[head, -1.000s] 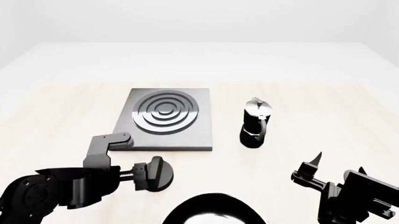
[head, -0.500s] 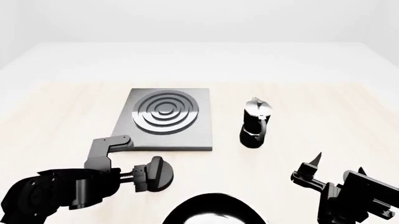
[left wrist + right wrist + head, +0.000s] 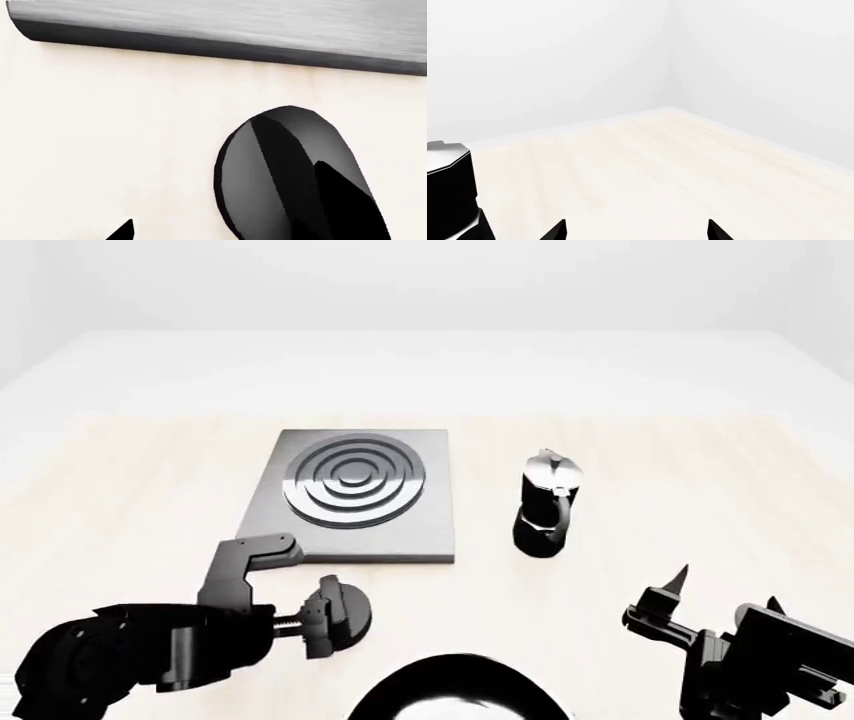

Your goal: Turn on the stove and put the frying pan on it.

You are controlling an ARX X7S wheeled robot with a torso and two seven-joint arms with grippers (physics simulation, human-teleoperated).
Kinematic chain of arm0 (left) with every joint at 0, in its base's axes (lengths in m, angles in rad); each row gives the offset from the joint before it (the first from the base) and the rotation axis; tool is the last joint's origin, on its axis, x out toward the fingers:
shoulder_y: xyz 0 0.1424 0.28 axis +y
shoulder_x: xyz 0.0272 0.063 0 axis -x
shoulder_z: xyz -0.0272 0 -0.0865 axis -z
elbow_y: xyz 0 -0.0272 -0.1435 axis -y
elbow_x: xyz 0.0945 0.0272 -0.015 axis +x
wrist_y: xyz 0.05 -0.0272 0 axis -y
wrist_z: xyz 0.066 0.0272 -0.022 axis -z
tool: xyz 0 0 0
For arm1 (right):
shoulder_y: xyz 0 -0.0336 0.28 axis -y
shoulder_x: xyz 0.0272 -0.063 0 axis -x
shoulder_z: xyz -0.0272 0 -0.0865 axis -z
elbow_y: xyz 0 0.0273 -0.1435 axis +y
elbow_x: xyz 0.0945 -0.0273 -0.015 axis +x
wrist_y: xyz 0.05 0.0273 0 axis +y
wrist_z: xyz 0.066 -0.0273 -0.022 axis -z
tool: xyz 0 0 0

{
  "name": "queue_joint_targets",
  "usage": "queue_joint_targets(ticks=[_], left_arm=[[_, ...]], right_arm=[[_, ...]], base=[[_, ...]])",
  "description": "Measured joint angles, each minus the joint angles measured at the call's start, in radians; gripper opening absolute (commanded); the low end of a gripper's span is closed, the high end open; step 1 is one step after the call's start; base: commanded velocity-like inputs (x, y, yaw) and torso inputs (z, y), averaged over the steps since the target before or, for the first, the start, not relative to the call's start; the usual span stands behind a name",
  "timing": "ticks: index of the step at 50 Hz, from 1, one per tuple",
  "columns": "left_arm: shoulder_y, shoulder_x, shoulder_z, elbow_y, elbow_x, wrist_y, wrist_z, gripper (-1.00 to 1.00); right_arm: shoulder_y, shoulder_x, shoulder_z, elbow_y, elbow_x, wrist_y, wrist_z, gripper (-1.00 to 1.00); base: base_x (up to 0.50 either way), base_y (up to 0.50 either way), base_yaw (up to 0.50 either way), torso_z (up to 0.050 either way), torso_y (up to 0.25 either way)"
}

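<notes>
Right at the near edge of the head view sits the frying pan (image 3: 457, 692), only its dark rounded top showing, resting on the pale desk (image 3: 694, 500) between the two arms. Just left of it and a touch farther out, the left hand (image 3: 331, 616) is at the small black knob (image 3: 350, 615), and the wrist view puts that knob (image 3: 283, 172) large and close, one dark finger (image 3: 347, 205) lying over its raised ridge and the other fingertip only a sliver at the frame edge. Whether the left hand is actually pinching the knob or just set against it, I cannot tell. Over on the right, the right hand (image 3: 674, 615) hangs above bare desk, well apart from everything, and its wrist view shows the two fingertips spread wide with nothing between them, the right hand (image 3: 638, 230) plainly apart. Moving outward, the stove (image 3: 354, 495) lies flat just beyond the knob, its grey front edge (image 3: 220, 47) close behind the knob in the left wrist view, ring burner bare. To the right of the stove stands the moka pot (image 3: 546, 502), upright, clear of the hotplate.
</notes>
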Motion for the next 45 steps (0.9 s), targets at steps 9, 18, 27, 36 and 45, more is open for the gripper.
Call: queue_joint_targets(ticks=[9, 18, 27, 36, 45], left_arm=[[-0.003, 0.013, 0.015, 0.001, -0.011, -0.005, 0.028, 1.0], [-0.016, 0.024, 0.031, -0.016, -0.004, 0.005, 0.06, 1.0], [-0.042, 0.043, 0.053, -0.049, 0.013, 0.017, 0.092, 1.0], [-0.08, 0.064, 0.066, -0.097, 0.028, 0.034, 0.108, 1.0], [-0.122, 0.082, 0.066, -0.15, 0.042, 0.061, 0.111, 1.0]], right_arm=[[-0.001, 0.003, -0.001, -0.002, 0.004, 0.0, 0.002, 1.0], [-0.002, 0.005, -0.003, -0.004, 0.007, -0.001, 0.004, 1.0], [-0.005, 0.007, -0.004, -0.005, 0.01, -0.004, 0.006, 1.0], [-0.007, 0.009, -0.005, -0.004, 0.014, -0.007, 0.008, 1.0], [-0.009, 0.011, -0.007, -0.003, 0.016, -0.01, 0.009, 1.0]], base=[[0.0, 0.0, 0.0, 0.0, 0.0], [0.0, 0.0, 0.0, 0.0, 0.0], [0.0, 0.0, 0.0, 0.0, 0.0], [0.0, 0.0, 0.0, 0.0, 0.0], [0.0, 0.0, 0.0, 0.0, 0.0]])
